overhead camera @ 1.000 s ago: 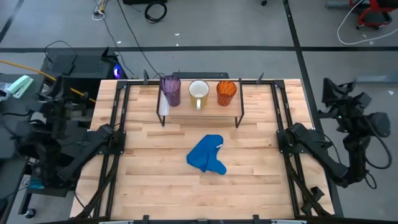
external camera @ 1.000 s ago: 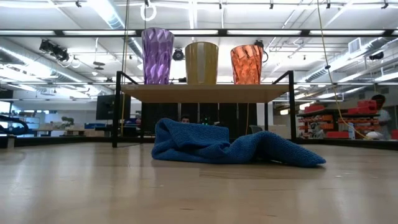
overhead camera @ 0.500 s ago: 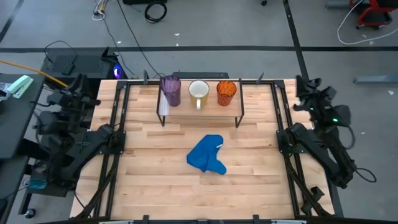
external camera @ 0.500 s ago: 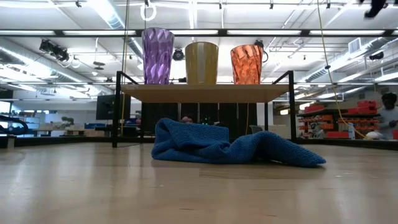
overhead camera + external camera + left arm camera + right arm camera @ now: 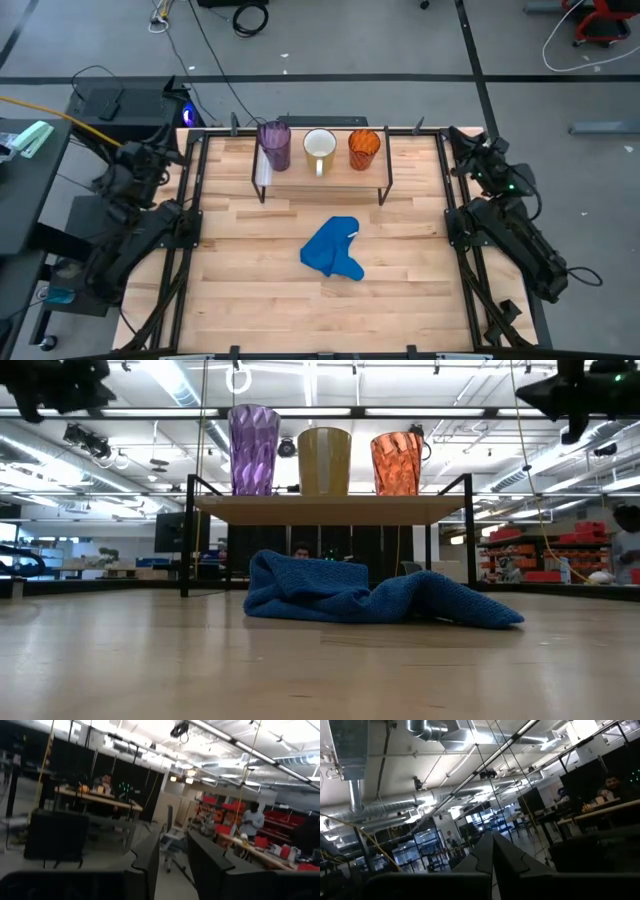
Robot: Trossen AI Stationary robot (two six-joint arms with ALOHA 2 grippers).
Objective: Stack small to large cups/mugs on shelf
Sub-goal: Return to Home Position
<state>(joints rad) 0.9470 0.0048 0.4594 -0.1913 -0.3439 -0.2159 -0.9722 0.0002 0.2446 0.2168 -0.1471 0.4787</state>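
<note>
The light-wood shelf (image 5: pixel 300 176) stands on black wire legs at the table's far middle. On its top, from left to right, stand the taller purple cup (image 5: pixel 274 144), the white handled mug (image 5: pixel 319 148) and the orange cup (image 5: pixel 364 147), each upright on its base; the low view shows them too, purple (image 5: pixel 253 450), mug (image 5: pixel 325 460), orange (image 5: pixel 397 463). My left gripper (image 5: pixel 173 865) hovers over the table's left edge (image 5: pixel 163 157), fingers slightly apart, empty. My right gripper (image 5: pixel 492 852) hovers over the right edge (image 5: pixel 478 152), shut, empty.
A crumpled blue cloth (image 5: pixel 333 250) lies on the tabletop in front of the shelf, also in the low view (image 5: pixel 360 595). Black frame rails (image 5: pixel 190 200) run along the table's left and right sides. People sit and stand in the room beyond.
Both arms have come down from their folded positions beside the table. My left gripper has gone down and toward the table's left edge, my right gripper down and toward the table's right edge. Both now show at the low view's top corners. Cups and cloth have not moved.
</note>
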